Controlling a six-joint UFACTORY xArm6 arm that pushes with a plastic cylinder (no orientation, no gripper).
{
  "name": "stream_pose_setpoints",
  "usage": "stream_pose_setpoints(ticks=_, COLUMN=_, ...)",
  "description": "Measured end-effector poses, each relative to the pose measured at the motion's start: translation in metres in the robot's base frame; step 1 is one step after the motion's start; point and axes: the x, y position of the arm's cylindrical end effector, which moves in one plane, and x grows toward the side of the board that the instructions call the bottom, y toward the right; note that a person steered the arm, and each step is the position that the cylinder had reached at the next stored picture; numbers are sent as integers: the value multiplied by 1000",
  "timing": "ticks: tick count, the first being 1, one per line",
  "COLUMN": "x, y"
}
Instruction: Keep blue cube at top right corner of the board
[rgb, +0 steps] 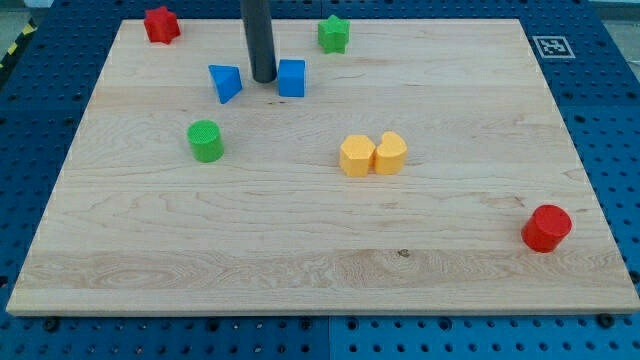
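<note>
Wooden board (300, 250), far-left zone. My tip (264, 79), a bare rod gripping nothing, stands just left of the blue cube (291, 77), blue wedge (226, 82) beyond. Cube looks light, rigid, likely slides easily; push its left face squarely toward far right.

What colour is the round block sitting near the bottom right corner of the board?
Red. The cylinder shows plainly in the one camera view.
</note>
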Motion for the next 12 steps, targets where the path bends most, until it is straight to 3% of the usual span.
stream_pose_setpoints(ticks=3, x=44, y=49)
stream_pose_setpoints(ticks=5, x=47, y=113)
stream_pose_setpoints(ticks=8, x=47, y=144)
stream_pose_setpoints(ticks=10, x=43, y=146)
stream_pose_setpoints(ticks=12, x=29, y=83)
